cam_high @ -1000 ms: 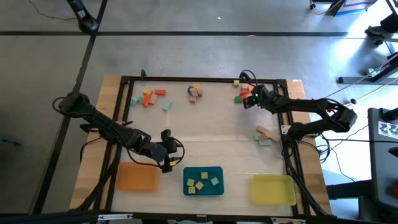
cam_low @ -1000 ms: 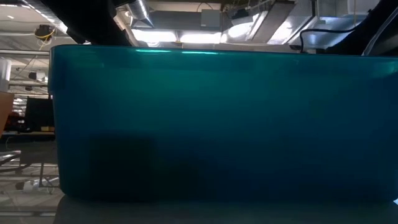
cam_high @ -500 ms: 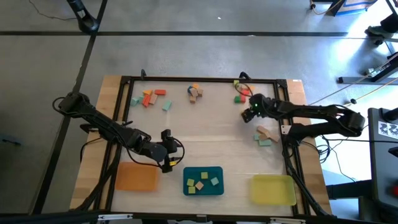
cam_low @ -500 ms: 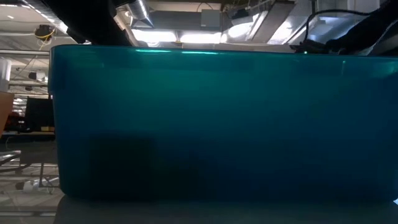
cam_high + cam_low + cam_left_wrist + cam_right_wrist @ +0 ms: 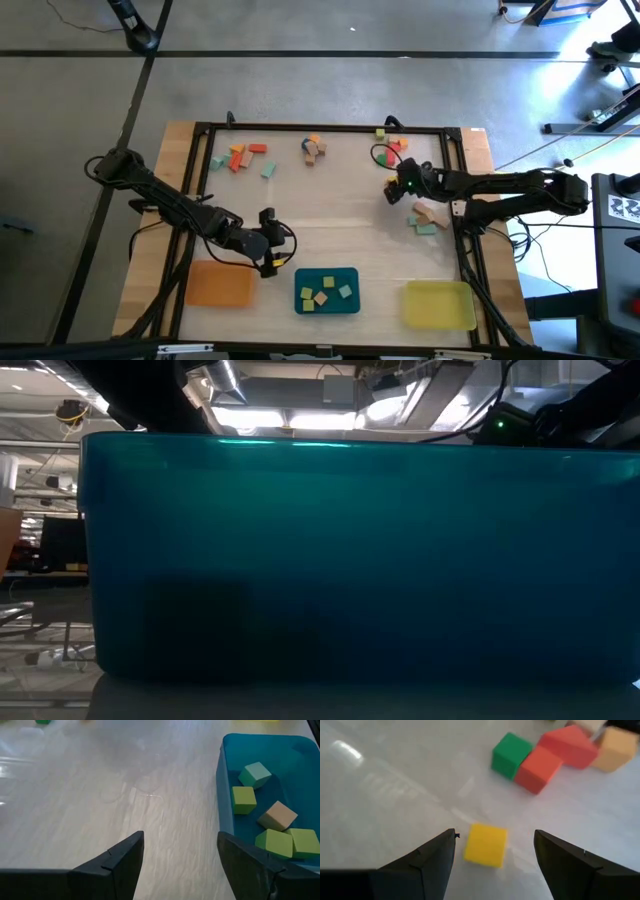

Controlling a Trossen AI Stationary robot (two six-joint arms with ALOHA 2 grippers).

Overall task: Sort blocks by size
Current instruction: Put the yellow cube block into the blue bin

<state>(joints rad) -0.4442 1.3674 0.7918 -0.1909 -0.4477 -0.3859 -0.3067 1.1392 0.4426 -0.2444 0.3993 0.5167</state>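
Note:
My right gripper (image 5: 394, 191) is open over the right half of the table, near a red and green group of blocks (image 5: 392, 150). In the right wrist view a yellow block (image 5: 486, 845) lies on the table between my two fingers (image 5: 432, 862), apart from both. A green (image 5: 511, 755), an orange (image 5: 537, 769) and a red block (image 5: 567, 746) lie beyond it. My left gripper (image 5: 270, 243) is open and empty beside the teal tray (image 5: 225, 820), which holds several green, mint and tan blocks (image 5: 244, 800).
Orange, red and mint blocks (image 5: 240, 156) lie at the far left, a small pile (image 5: 315, 148) at the far middle, and tan and mint blocks (image 5: 428, 218) at the right. An orange tray (image 5: 218, 284) and a yellow tray (image 5: 438, 305) flank the teal tray (image 5: 327, 291), whose wall (image 5: 330, 560) fills the low view.
My right gripper has gone from the red and green blocks at the far right toward the table's near edge. My left arm has kept still.

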